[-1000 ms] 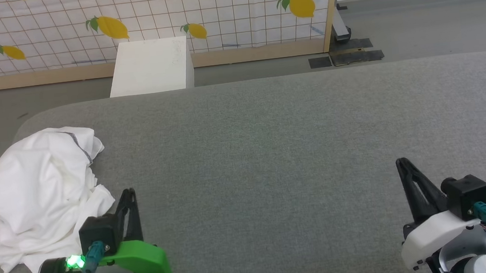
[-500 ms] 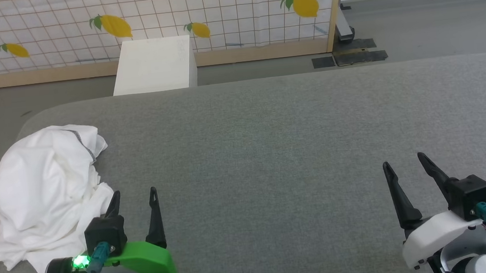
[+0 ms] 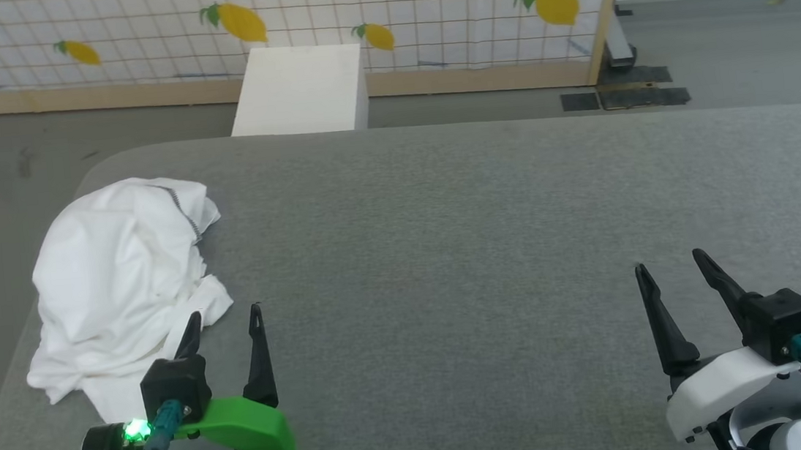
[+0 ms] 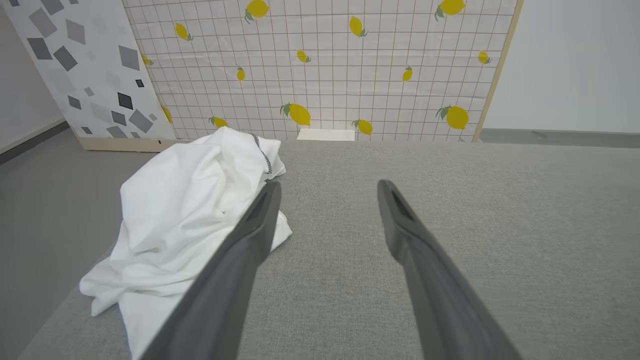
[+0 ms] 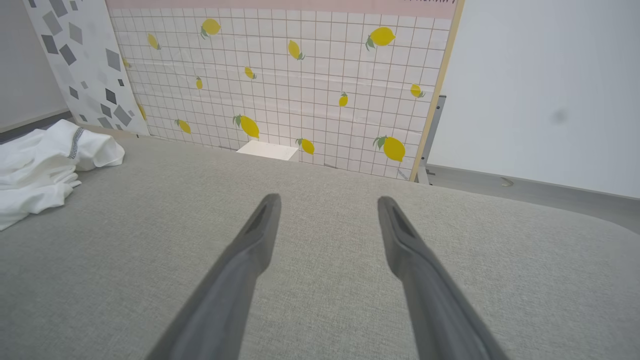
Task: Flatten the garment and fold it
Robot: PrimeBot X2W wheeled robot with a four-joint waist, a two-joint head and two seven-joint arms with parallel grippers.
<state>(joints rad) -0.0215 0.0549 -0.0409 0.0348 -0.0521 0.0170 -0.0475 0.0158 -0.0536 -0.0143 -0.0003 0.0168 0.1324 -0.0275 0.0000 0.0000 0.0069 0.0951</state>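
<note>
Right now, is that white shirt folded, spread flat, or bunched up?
Bunched up. The garment lies in a rumpled heap at the left edge of the grey surface, creased all over, no neat fold.

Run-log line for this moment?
garment: crumpled heap, left end of table | left gripper: open, empty, beside heap | right gripper: open, empty | folding: not started

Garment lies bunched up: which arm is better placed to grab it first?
Left. The left pincer stands open right beside the crumpled garment, almost at its near edge. The right pincer, also open, sits far across the grey surface.
</note>
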